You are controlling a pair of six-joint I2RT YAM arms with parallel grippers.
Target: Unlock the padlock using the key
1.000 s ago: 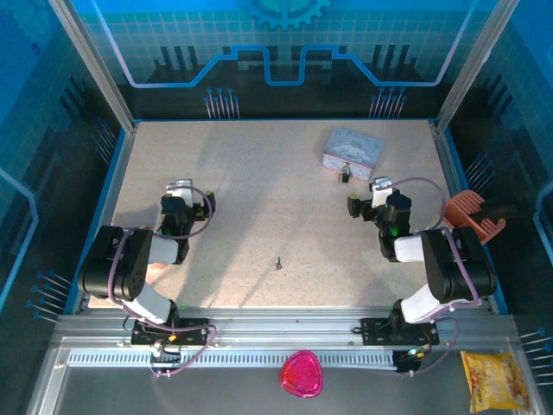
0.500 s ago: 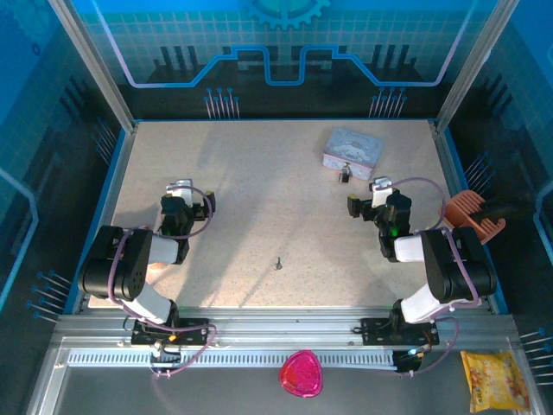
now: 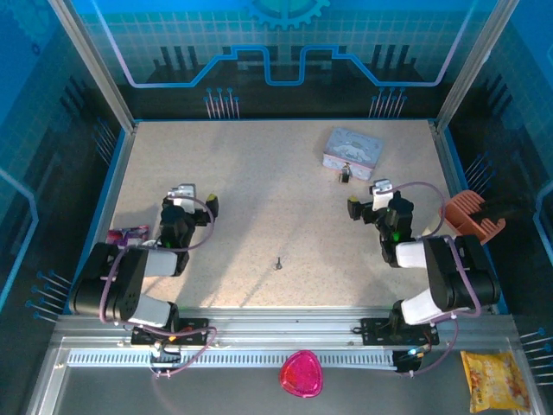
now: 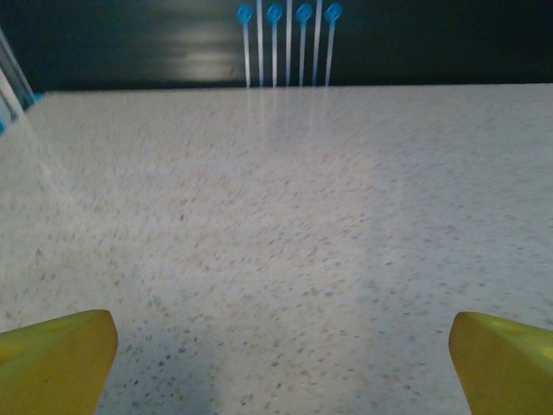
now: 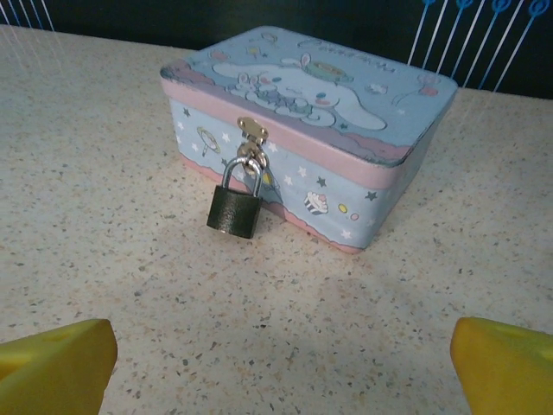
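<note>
Speckled bench (image 3: pixel 259 190) from above: the left arm (image 3: pixel 130 277) has shifted lower and leftward; the key (image 3: pixel 278 263) lies mid-bench, tiny and indistinct. Left wrist: left pincer (image 4: pixel 276 363) apart, tips cropped. Right wrist: right pincer (image 5: pixel 276 363) apart too, padlock (image 5: pixel 234 210) hanging on the tin (image 5: pixel 328 130).

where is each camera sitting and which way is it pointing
Top external: above and behind, looking down on the table; left arm, left gripper, right arm, right gripper show.
Left wrist: on the left arm, facing across the table to the back wall; yellow fingertips at lower corners.
Right wrist: on the right arm, facing the tin and its hanging padlock; yellow fingertips likewise.
Top external and right wrist share tin and padlock.
</note>
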